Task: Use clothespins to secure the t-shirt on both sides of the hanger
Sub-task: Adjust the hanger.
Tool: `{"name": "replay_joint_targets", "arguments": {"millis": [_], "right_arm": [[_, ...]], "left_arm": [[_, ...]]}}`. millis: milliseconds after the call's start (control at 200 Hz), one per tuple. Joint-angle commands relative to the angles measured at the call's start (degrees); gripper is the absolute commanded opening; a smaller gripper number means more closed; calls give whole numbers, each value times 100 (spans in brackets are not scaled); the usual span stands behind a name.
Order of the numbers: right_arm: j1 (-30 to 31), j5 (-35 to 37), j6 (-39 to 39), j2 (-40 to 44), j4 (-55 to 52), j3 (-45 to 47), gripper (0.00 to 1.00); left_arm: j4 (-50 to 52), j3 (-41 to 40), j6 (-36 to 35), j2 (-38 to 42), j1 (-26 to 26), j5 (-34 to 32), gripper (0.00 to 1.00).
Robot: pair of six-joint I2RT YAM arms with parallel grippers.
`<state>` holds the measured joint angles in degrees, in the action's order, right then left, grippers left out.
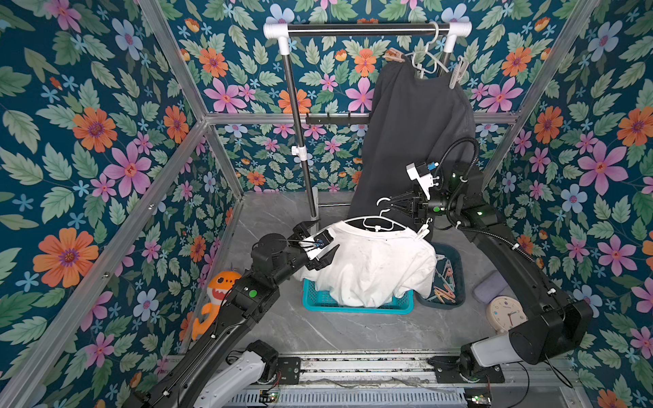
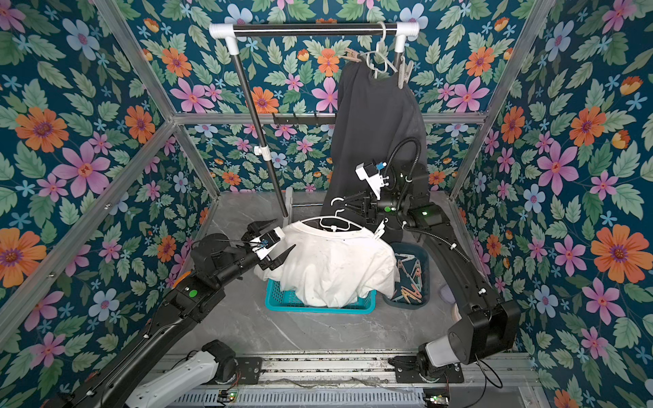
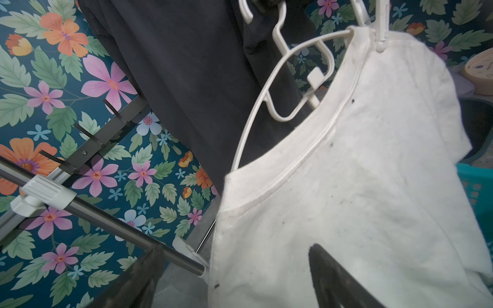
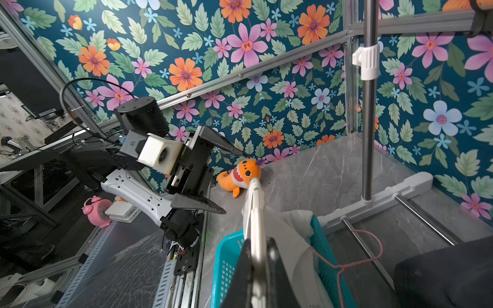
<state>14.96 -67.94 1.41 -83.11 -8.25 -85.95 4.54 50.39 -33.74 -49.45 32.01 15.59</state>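
Right tool (image 4: 258, 248) pinches the hanger (image 4: 255, 210), plainest from its wrist; left tool (image 1: 327, 234) spread.

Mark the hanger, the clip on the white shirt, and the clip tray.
Hanger (image 3: 315, 78): left wrist view, its centre tab.
Clip (image 1: 423, 231): in a top view, its body.
Tray (image 1: 460, 278): in a top view, its right wall.

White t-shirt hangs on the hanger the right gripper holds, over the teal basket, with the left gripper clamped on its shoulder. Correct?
No: the left gripper is open, jaws spread beside the shoulder, as both top views show. The white t-shirt, hanger, right gripper and teal basket are as stated.
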Motion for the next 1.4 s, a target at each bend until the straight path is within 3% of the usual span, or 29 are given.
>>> {"name": "replay_joint_targets", "arguments": {"millis": [0,230,465,655,955,1235,1320,1395], "right_arm": [[-32,-355,77,75,587,-35,0],[-131,-463,-5,127,509,-38,0],[-273,-621,284,152,987,-83,0],[-305,-815,453,74,1155,-213,0],[-340,-985,667,197,1507,-33,0],[-388,-1082,806,179,1640,-24,0],[-412,-1085,900,142,1798,-27,0],[-414,-1081,964,104,1878,-40,0]], "left_arm": [[315,189,273,-93,-209,619,88],[661,567,517,-411,-875,1928,80],[808,1020,820,-803,-1107,2855,74],[811,1109,1007,-913,-1209,3202,69],[415,949,1341,-859,-1540,3410,73],[299,1157,1667,-1242,-1639,4129,61],[268,1193,1747,-1353,-1649,4272,51],[328,1219,1764,-1448,-1660,4367,49]]}}
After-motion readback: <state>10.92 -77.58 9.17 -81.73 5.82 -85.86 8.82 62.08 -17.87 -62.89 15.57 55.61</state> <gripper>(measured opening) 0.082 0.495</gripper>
